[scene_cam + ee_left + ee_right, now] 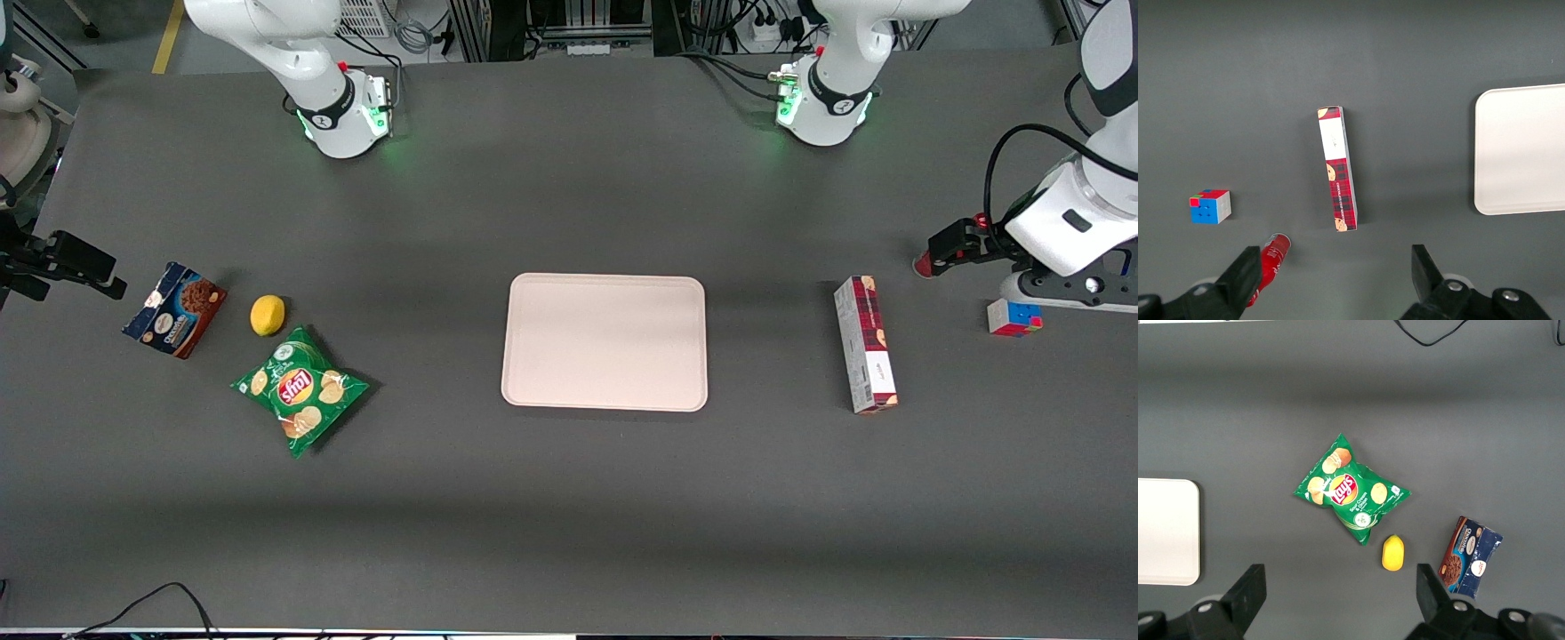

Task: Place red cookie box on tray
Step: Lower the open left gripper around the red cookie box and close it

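Your red cookie box (865, 345) lies flat on the gray table (569, 498), long axis running toward and away from the front camera, white label panel at the nearer end. It sits toward the working arm's end of the table, well apart from the tray (605, 342) and touching nothing. In the left wrist view the box (1337, 168) is fully visible, with bare table between it and the tray's (1521, 150) rounded edge.

Your left gripper (1335, 277) hovers above the table past the box's plaid end, farther from the front camera than the box. Its fingers (1423, 267) are spread wide apart and hold nothing; neither finger touches the box. In the front view the gripper (942, 249) sits near the table's working-arm end.

A red can (1271, 263) lies on its side just beside one finger. A puzzle cube (1013, 317) rests near the arm, apart from the box.

The tray carries nothing and lies mid-table.

Toward the parked arm's end: a green chip bag (300, 389), a lemon (268, 315) beside it, and a blue-and-brown cookie box (174, 309) just past the lemon.
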